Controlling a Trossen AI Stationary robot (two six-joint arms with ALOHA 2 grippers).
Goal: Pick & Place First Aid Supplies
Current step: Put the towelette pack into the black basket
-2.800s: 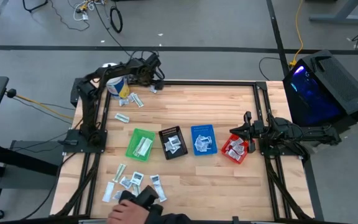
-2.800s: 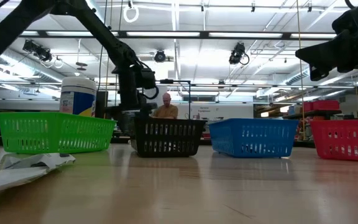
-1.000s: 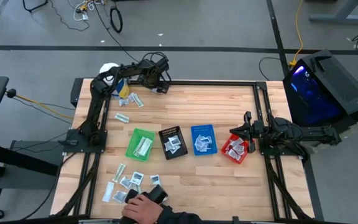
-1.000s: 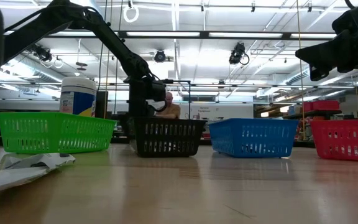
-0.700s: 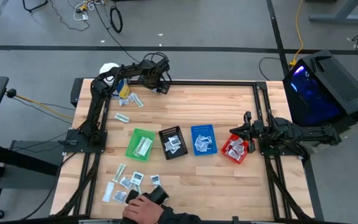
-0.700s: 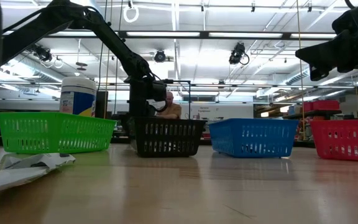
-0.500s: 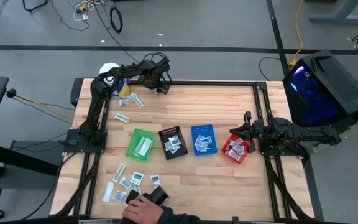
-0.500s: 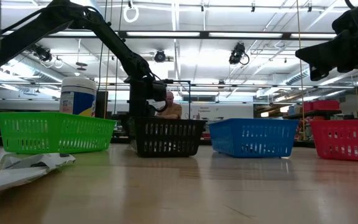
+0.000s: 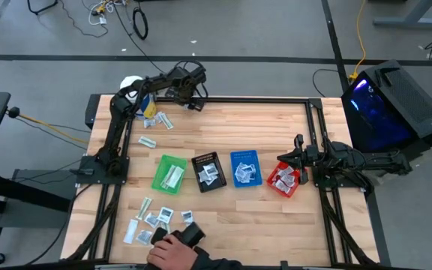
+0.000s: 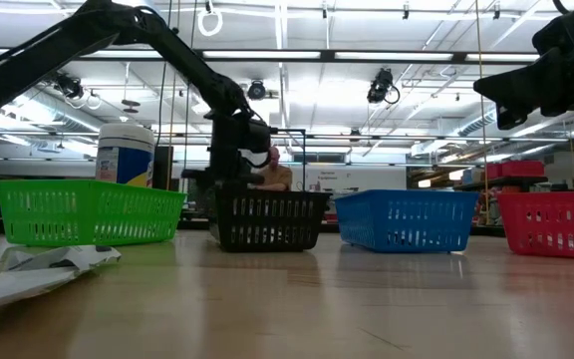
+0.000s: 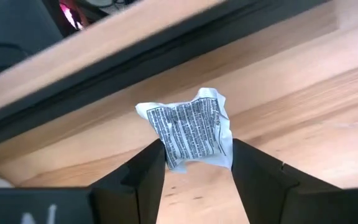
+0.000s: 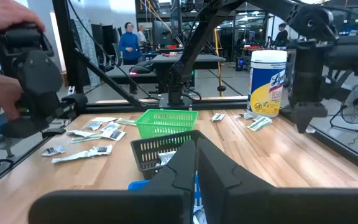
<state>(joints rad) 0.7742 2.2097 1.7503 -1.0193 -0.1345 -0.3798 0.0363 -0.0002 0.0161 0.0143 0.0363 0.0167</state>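
Left gripper jaws half-closed, pinching 1 crumpled sachet by bottom edge (thin hold); could slip free mid-carry. Right gripper jaws shut, empty.

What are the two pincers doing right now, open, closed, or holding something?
Left pincer: closed on a crumpled white sachet at the table's far edge.
Right pincer: shut, empty, by the red bin.

Left gripper stayed near the far table edge, jaws narrowed around sachet
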